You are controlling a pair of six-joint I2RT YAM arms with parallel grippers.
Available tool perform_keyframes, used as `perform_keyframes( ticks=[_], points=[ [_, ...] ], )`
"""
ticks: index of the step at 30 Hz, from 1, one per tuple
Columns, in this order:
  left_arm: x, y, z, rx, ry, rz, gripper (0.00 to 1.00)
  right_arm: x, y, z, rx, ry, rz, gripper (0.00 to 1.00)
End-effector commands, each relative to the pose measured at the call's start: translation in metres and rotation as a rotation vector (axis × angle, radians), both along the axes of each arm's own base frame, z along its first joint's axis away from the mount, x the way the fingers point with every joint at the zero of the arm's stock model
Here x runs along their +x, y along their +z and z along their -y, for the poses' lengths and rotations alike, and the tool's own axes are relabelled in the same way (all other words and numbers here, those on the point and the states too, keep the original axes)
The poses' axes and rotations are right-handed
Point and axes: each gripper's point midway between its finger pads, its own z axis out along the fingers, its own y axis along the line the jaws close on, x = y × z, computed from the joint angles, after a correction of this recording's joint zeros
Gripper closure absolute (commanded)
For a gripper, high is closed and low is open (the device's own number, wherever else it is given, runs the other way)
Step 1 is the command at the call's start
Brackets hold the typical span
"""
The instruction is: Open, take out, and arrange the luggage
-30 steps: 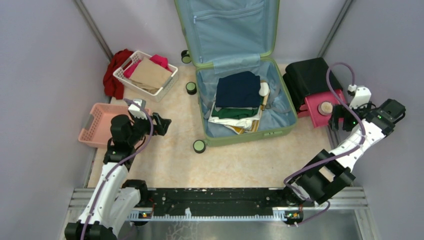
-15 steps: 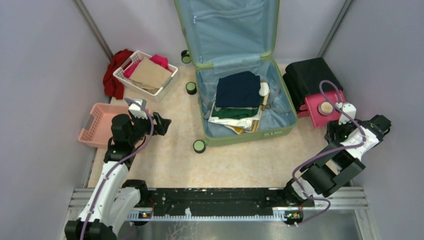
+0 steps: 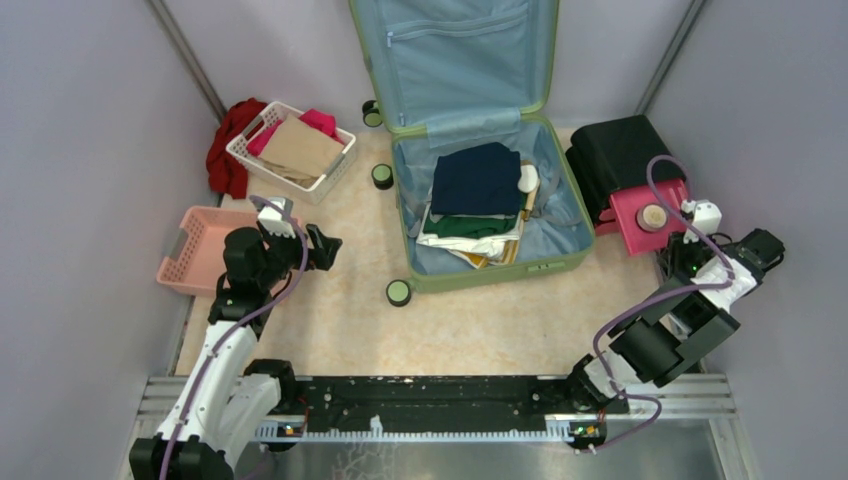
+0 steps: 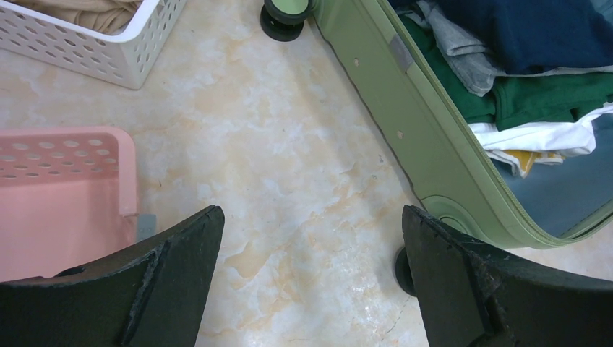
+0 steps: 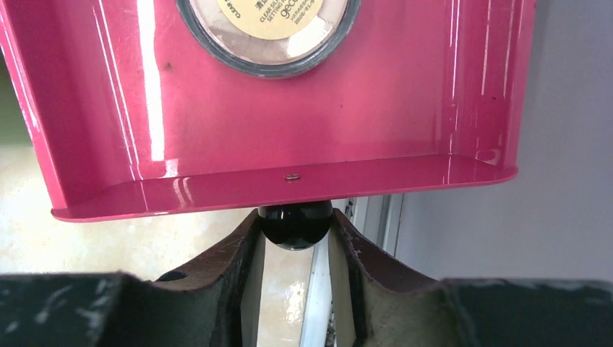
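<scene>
We count one luggage, one white basket, one pink basket, three caster wheels, one magenta tray, one knob.

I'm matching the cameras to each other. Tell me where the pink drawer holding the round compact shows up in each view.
Top external: pink drawer at right, beside the sage-green suitcase.
Left wrist: not in it.
Right wrist: fills the upper part, its black knob between the jaws.
Shared landmark: the beige marbled floor, in all three views.
</scene>
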Motion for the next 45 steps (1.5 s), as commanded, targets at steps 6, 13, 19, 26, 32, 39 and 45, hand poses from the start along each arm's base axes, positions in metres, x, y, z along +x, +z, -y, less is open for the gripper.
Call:
perform_keyframes(
  ticks=[6, 13, 19, 26, 32, 39, 45],
  points=[
    [0.002, 0.01, 0.0, 0.014, -0.005, 0.027, 0.01, 0.018, 0.049, -0.007, -0.024, 0.059, 0.175, 0.81],
    [0.002, 0.011, 0.0, 0.015, -0.007, 0.033, 0.01, 0.029, 0.083, -0.008, -0.009, 0.053, 0.257, 0.83],
    [0.002, 0.011, 0.001, 0.014, -0.011, 0.032, 0.01, 0.051, 0.083, -0.019, 0.014, 0.059, 0.253, 0.83],
    [0.002, 0.01, 0.0, 0.014, -0.006, 0.031, 0.01, 0.08, 0.082, -0.014, 0.023, -0.016, 0.285, 0.82],
    [0.002, 0.009, 0.001, 0.014, -0.008, 0.026, 0.01, 0.095, 0.079, -0.005, 0.079, -0.067, 0.307, 0.81],
    [0.003, 0.008, 0.0, 0.014, -0.005, 0.023, 0.01, 0.115, 0.083, -0.005, 0.161, -0.066, 0.335, 0.79],
    [0.002, 0.01, 0.0, 0.016, -0.004, 0.028, 0.01, 0.132, 0.086, -0.011, 0.206, -0.04, 0.336, 0.78]
  ],
)
